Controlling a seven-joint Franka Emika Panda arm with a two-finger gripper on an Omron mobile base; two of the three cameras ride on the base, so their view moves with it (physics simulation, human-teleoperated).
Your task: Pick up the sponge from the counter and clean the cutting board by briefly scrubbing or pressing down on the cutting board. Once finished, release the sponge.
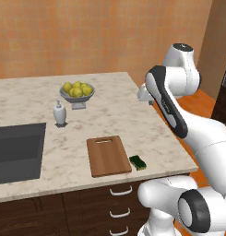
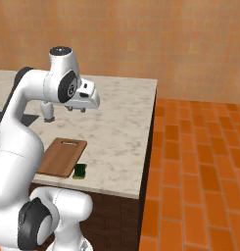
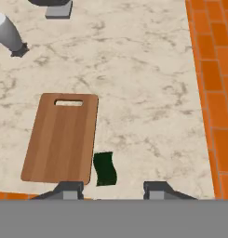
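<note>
The brown wooden cutting board [image 1: 108,156] lies near the counter's [image 1: 114,110] front edge, its slot handle toward the wall. The small sponge [image 1: 138,162], dark green face up, rests on the counter just right of the board's near corner, apart from it. In the hand view the sponge [image 3: 105,168] sits beside the board [image 3: 62,137], just above my fingertips [image 3: 69,188]. My gripper [image 3: 113,190] hangs high over the counter, open, with nothing between its fingers. From the right base view the gripper [image 2: 75,109] is well above the board [image 2: 62,157] and sponge [image 2: 80,170].
A grey bowl of lemons [image 1: 77,92] and a white soap dispenser [image 1: 60,113] stand behind the board. The dark sink [image 1: 17,150] is at the left. The counter ends at the right over orange floor tiles [image 2: 200,162].
</note>
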